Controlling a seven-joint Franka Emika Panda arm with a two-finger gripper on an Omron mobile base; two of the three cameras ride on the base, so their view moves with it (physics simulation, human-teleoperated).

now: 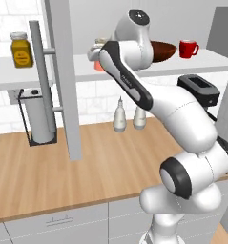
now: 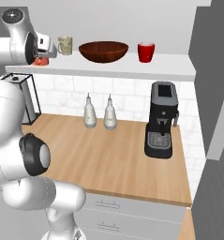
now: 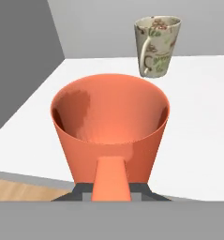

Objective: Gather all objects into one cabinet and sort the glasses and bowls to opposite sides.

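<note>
In the hand view the gripper (image 3: 111,190) is closed narrow on the handle of the salmon-orange cup (image 3: 111,126), which hides its fingertips at lower centre. Behind it, upper right on the white shelf (image 3: 202,117), stands the beige patterned cup (image 3: 156,44); its markings form no readable words.

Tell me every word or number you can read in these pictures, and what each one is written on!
No word or number can be read anywhere.
Yellow jar: its label is too blurred to read.
Beige cup: red and green patterns, not letters.
Coffee machine: no readable brand or markings.
Salmon-orange cup, red mug, brown bowl and two white bottles: plain.
</note>
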